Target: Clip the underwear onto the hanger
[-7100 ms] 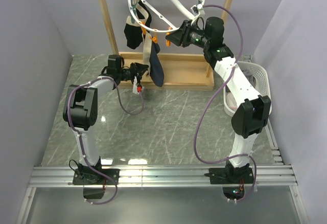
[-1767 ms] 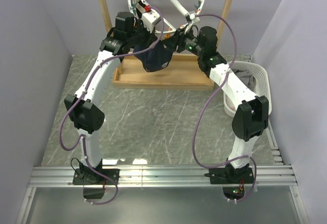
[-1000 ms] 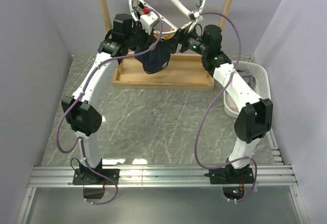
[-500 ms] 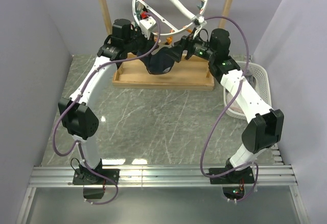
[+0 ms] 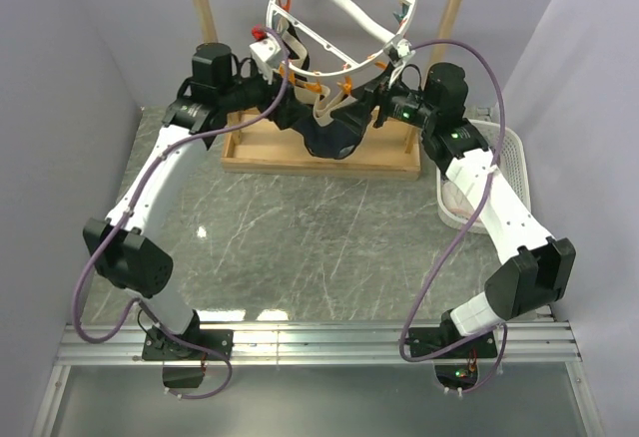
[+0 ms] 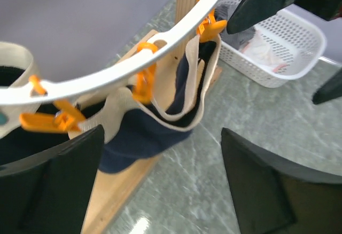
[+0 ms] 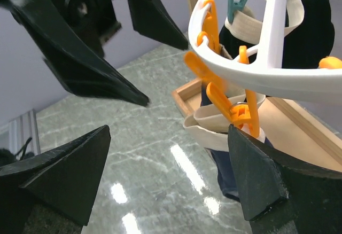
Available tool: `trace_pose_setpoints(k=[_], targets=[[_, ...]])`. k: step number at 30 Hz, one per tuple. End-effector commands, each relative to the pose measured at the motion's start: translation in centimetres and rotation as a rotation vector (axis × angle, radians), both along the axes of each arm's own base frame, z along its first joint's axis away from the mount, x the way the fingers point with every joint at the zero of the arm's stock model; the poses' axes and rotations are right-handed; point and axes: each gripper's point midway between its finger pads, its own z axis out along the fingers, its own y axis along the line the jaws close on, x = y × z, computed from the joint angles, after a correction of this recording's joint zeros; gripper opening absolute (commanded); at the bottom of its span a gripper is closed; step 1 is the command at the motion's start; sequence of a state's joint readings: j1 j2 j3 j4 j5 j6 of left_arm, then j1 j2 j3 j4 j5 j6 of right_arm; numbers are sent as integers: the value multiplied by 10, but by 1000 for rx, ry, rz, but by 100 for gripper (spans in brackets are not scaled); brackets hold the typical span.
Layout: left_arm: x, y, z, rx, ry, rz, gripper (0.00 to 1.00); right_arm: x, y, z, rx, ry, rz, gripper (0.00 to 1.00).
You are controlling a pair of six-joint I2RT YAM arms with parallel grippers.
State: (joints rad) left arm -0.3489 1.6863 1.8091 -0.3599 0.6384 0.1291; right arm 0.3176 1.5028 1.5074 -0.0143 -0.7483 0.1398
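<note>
The left gripper (image 6: 163, 132) had its jaws spread wide with nothing between them, and the right gripper (image 7: 170, 131) was the same, jaws parted and empty. Half a second before, both had been by the underwear (image 6: 136, 138) just under the hanger (image 6: 96, 79), but not closed on it. Now both were still close together there.

The underwear did not drop. It hung below the hanger's near rim, its cream waistband caught in two orange clips (image 6: 144, 79), with the navy body sagging beneath. From the right wrist, a clip could be seen biting the band just under the white ring. The hanger itself had swung and tilted more upright than it was a moment earlier.

I judged the clipping done, or very nearly so, since the garment's weight was on the clips and not on either arm. Whether both clips held firmly could not be told from these views. Behind the hanger stood the wooden rack (image 5: 205, 18), and below it the bench (image 5: 300, 227).
</note>
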Motion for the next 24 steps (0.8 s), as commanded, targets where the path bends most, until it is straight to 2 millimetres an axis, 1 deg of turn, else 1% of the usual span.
trace_pose_setpoints(k=[1,2,3,4,5,6,7,8,9,10,12,13,14,15,16,17,18,19,21,22,23,24], targets=[[-29,16,19,-61,56,-19,97,-32,-7,-29,-65,138,68,97],[-36,17,18,-68,84,-35,99,-35,-7,-30,-71,135,79,97],[-38,21,12,-67,111,-33,99,-38,-8,-36,-78,146,86,97],[-37,30,7,-65,148,-11,99,-45,-9,-36,-80,150,101,97],[-37,35,5,-74,170,0,99,-47,-9,-39,-89,150,108,97],[-39,38,-2,-97,231,6,99,-50,-10,-45,-97,159,111,98],[-39,44,-5,-108,256,15,99,-54,-12,-45,-102,158,109,98],[-35,57,-12,-129,306,50,99,-56,-13,-47,-109,153,103,98],[-34,63,-15,-142,330,58,99,-56,-16,-52,-118,158,91,98],[-30,74,-17,-154,347,89,99,-61,-18,-47,-116,132,83,99],[-27,84,-27,-163,388,133,99,-61,-23,-51,-129,114,49,99],[-25,91,-29,-165,392,158,99,-62,-25,-47,-128,97,39,99],[-24,93,-32,-158,393,175,99,-59,-27,-48,-145,68,33,99],[-25,94,-31,-159,388,172,99,-57,-27,-40,-144,52,23,99],[-26,94,-29,-166,386,170,99,-52,-27,-43,-151,69,21,99],[-28,94,-30,-170,388,170,99,-49,-26,-41,-152,68,22,99],[-26,93,-25,-179,364,163,99,-45,-25,-30,-149,44,16,99],[-28,92,-24,-185,362,159,99,-38,-25,-30,-152,40,1,99],[-29,93,-23,-193,354,164,99,-27,-26,-19,-154,-5,-32,99],[-28,93,-22,-191,348,166,99,-17,-27,-22,-174,-14,-65,99],[-28,94,-21,-190,341,168,99,-12,-28,-21,-208,-58,-69,99],[-28,94,-21,-188,341,168,99,-6,-28,-15,-228,-97,-75,99]])
